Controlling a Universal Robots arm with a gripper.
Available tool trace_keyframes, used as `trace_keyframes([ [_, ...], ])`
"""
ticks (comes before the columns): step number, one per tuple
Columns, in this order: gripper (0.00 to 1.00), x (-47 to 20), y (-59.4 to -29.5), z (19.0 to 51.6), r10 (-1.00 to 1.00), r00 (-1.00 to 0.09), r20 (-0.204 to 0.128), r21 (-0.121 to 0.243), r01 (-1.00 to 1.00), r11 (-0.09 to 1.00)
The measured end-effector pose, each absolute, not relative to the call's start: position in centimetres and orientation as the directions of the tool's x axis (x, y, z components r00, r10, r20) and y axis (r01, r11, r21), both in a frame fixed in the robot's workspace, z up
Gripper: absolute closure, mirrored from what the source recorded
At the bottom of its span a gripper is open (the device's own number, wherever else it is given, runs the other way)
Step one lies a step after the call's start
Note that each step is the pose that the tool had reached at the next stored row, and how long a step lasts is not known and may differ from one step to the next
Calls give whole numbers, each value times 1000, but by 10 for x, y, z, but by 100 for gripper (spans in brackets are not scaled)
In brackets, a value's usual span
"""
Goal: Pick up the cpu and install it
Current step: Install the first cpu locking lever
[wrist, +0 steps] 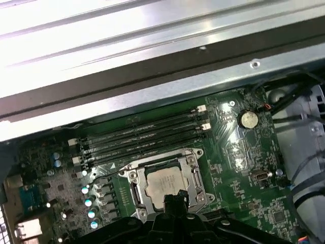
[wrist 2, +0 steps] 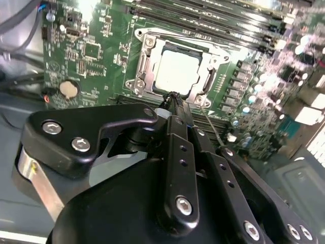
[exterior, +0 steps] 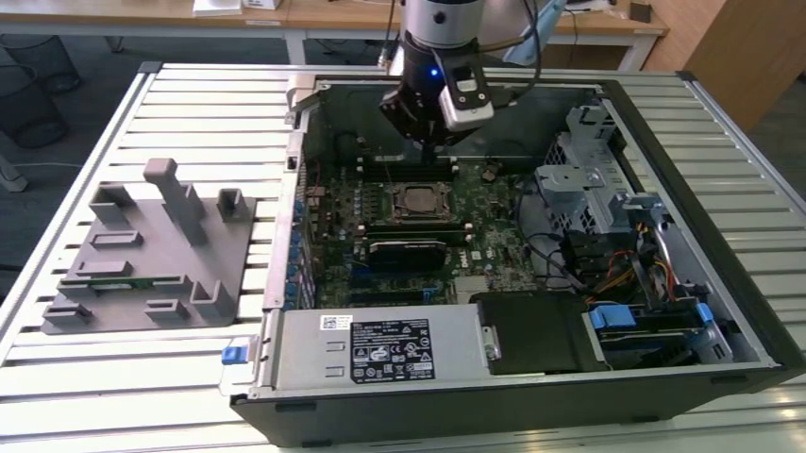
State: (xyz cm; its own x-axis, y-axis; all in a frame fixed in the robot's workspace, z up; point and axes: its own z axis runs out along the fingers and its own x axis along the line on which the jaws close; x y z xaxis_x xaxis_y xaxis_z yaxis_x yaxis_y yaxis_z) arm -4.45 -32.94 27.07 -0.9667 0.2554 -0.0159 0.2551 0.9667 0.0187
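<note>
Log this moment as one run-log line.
cpu: seated in socket | gripper: shut, empty, above socket edge | case: open

Claw (wrist 2: pixel 174 96) tips hide cpu (wrist 2: pixel 175 71) near edge; arm cut off by exterior view's top.

The arm (exterior: pixel 439 24) was a silver-grey cylinder with a black band near its lower end, where a small blue light glowed. Below it sat a black wrist housing carrying a white boxy module (exterior: pixel 466 104) with a dark face. A dark cable looped away from the arm's side. In the second wrist view the gripper (wrist 2: pixel 175 99) was matte black, built of flat linkage bars joined by silver round-headed screws, with 2 screws on a rounded knuckle plate (wrist 2: pixel 66 137) and a strip of bare brushed metal beneath it.
</note>
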Motion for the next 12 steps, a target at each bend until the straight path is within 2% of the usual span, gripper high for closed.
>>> trace_keyframes([
  [12, 89, -46, -329, 270, 58, -998, -16, 19, 58, 998],
])
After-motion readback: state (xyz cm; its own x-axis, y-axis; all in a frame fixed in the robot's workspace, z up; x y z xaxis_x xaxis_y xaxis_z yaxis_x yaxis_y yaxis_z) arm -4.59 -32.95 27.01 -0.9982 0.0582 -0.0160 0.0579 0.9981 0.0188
